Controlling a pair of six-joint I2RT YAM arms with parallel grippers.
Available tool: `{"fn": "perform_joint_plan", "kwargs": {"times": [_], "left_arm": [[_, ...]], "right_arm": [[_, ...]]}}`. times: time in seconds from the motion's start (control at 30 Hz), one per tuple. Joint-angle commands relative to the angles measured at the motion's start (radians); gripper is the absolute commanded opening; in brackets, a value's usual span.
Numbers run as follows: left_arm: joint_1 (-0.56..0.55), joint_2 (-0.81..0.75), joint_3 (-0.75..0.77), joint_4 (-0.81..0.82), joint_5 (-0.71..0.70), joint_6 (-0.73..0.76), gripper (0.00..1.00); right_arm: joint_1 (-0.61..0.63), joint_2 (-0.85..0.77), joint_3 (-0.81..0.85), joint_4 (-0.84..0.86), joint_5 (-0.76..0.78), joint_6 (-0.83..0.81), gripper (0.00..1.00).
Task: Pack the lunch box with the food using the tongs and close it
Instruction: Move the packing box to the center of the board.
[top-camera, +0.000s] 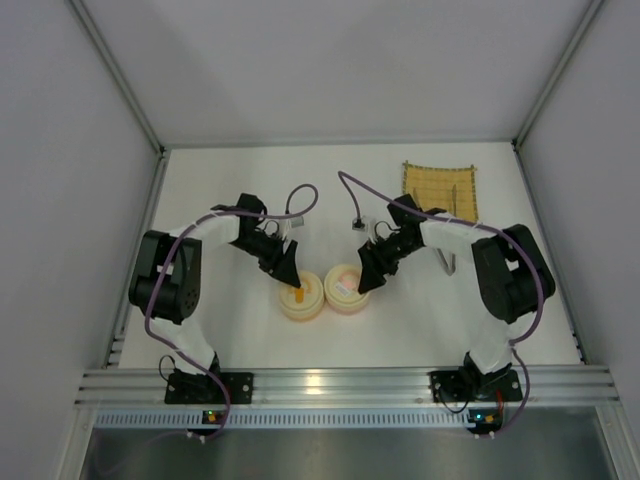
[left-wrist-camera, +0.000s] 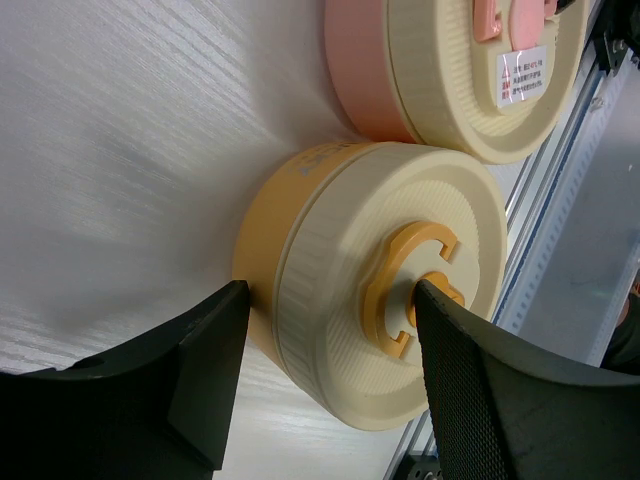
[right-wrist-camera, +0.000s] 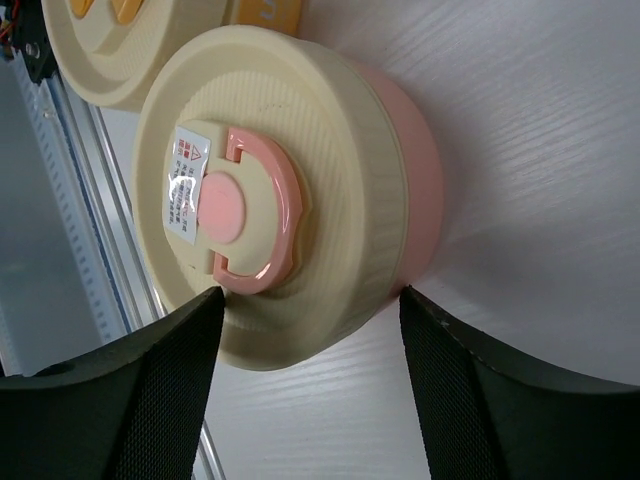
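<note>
Top view: yellow lunch box (top-camera: 301, 300) and pink lunch box (top-camera: 346, 291) side by side, lower centre of surface (top-camera: 230, 180), lids on. Tongs (top-camera: 447, 262) appear to lie right of centre by R arm, unheld; food not made out.

L wrist view: L jaws spread astride yellow box, one tip at orange handle (left-wrist-camera: 378, 300); contact cannot tell. Risk: off-centre squeeze slips, shoves box into pink one.

R wrist view: R jaws spread astride pink box's lid (right-wrist-camera: 300, 100); grip cannot tell. Risk: base lifts w/ lid, then drops.

Counting as I hover: two round lidded boxes, one yellow box (top-camera: 300, 298), one pink box (top-camera: 345, 290). One bamboo mat (top-camera: 440, 190). One tongs (top-camera: 449, 262).
</note>
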Motion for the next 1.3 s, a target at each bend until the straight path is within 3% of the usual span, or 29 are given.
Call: {"fn": "perform_joint_plan", "kwargs": {"times": [0.0, 0.4, 0.63, 0.77, 0.93, 0.97, 1.27], "left_arm": [[-0.022, 0.031, -0.074, 0.096, -0.135, 0.005, 0.67], [-0.086, 0.004, -0.083, 0.033, -0.147, 0.069, 0.67], [-0.102, -0.003, -0.089, 0.039, -0.170, 0.062, 0.70], [-0.102, -0.008, -0.082, 0.048, -0.167, 0.043, 0.74], [-0.085, -0.049, -0.062, 0.055, -0.183, 0.017, 0.91], [-0.065, -0.055, -0.054, 0.050, -0.177, 0.016, 0.98], [0.025, -0.189, 0.117, -0.080, -0.082, 0.008, 0.98]], "right_arm": [[0.044, -0.040, -0.054, -0.050, -0.015, -0.090, 0.67], [0.056, -0.090, -0.108, -0.055, -0.027, -0.104, 0.67], [0.061, -0.100, -0.110, -0.039, -0.013, -0.086, 0.74], [0.059, -0.112, -0.102, -0.044, -0.012, -0.081, 0.78], [0.050, -0.149, -0.078, -0.050, -0.002, -0.067, 0.89], [0.045, -0.165, -0.061, -0.055, -0.004, -0.058, 0.91], [-0.063, -0.257, 0.114, -0.141, -0.070, -0.061, 0.99]]}}
